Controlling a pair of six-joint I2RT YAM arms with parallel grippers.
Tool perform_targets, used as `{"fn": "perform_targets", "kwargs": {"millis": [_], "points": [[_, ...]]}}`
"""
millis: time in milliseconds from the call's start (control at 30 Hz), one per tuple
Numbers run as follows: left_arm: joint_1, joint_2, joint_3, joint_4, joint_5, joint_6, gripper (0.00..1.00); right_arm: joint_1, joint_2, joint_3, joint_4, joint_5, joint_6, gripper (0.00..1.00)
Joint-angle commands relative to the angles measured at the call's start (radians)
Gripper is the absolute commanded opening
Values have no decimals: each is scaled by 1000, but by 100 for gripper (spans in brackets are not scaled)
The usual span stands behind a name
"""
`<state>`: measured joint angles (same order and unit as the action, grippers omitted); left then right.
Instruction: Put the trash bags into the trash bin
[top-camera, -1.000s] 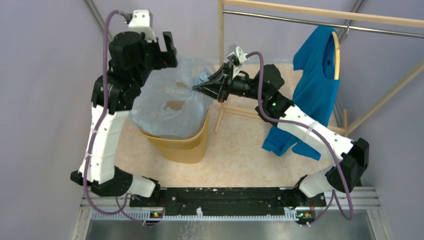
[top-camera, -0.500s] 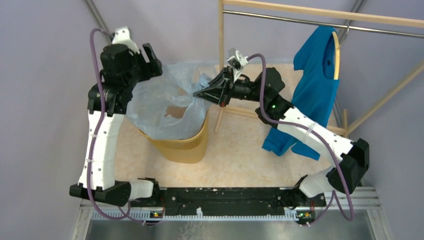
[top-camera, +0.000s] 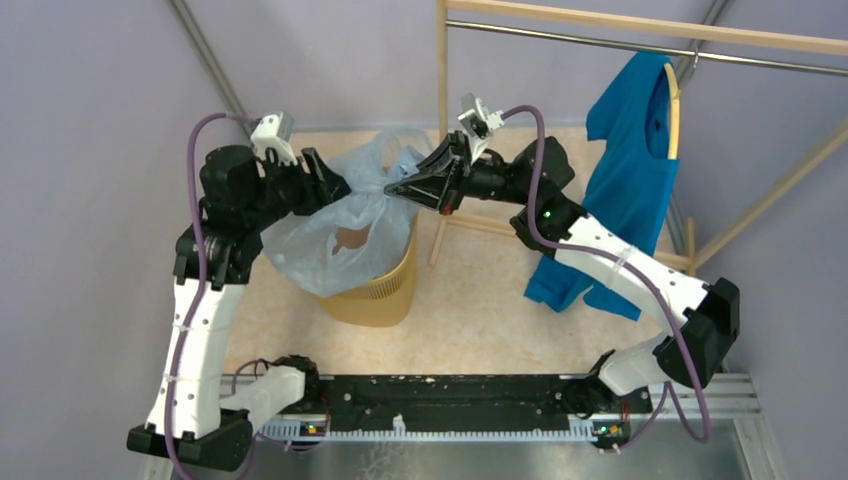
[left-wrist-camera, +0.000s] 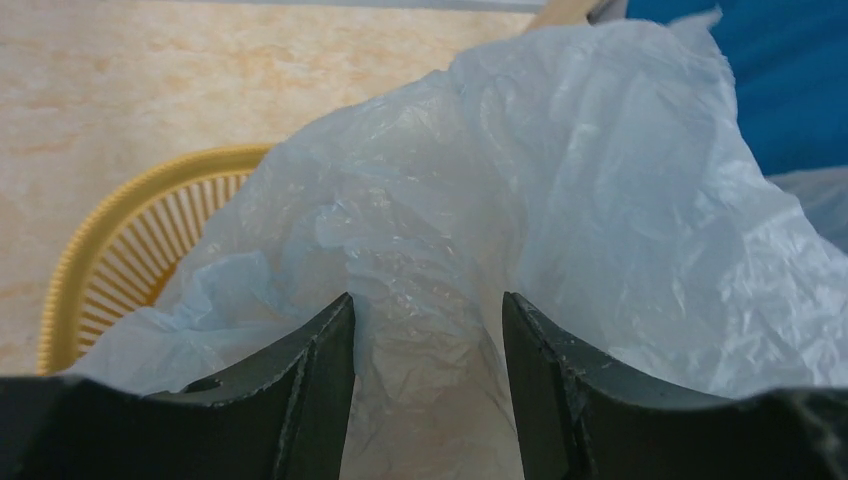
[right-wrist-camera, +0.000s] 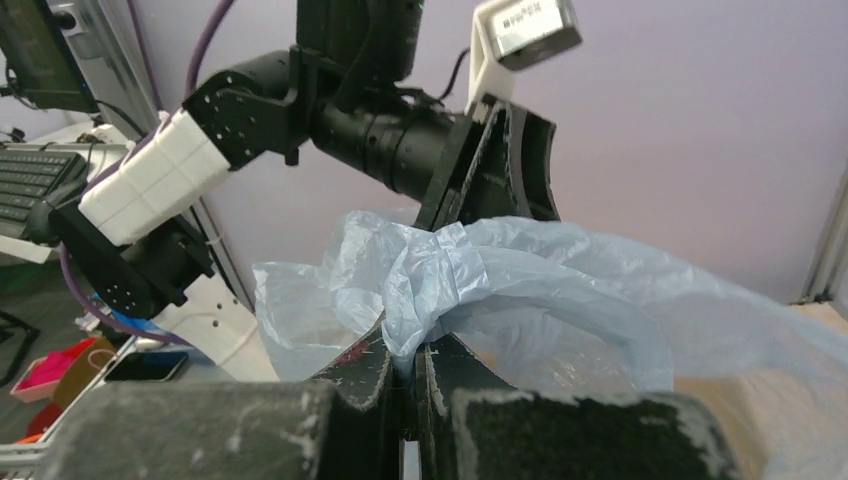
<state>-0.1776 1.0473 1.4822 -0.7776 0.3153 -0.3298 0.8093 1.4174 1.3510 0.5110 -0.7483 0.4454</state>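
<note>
We see a pale marbled surface against lilac walls. Only the right pincer clamps the trash bag over the trash bin near the far edge; our left arm has dropped lower.

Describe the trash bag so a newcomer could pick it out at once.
Start at the yellow-orange mesh trash bin on the floor between the two arms. Draped over its mouth is the trash bag, held by the right gripper only. It is thin, crinkly, see-through pale blue film, unlike the opaque bright blue shirt.
</note>
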Motion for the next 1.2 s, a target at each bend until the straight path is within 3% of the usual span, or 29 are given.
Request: {"fn": "perform_targets", "kwargs": {"millis": [0,133,267,400,500,600,767,867,1000,1167], "points": [[1,2,-125,100,160,-63,60,27,20,66,41,-11,18,0],[1,15,-195,108,185,-63,59,37,19,75,25,11,4,0],[1,10,-115,65,139,-24,62,46,29,100,-37,24,-42,0],[1,-13,29,-6,-43,8,84,51,25,109,-115,62,-105,0],[1,-42,82,-42,-152,21,93,51,12,102,-152,94,-137,0],[1,-92,66,-53,-260,19,98,50,5,89,-160,108,-151,0],[1,-188,-22,-64,-396,18,99,50,11,89,-165,108,-157,0],[1,-217,-87,-73,-371,5,92,51,15,94,-167,107,-159,0],[1,-237,-190,-21,-166,-9,80,50,24,109,-154,136,-141,0],[1,-263,-294,63,-63,-76,79,27,100,199,-152,154,-77,0]]}}
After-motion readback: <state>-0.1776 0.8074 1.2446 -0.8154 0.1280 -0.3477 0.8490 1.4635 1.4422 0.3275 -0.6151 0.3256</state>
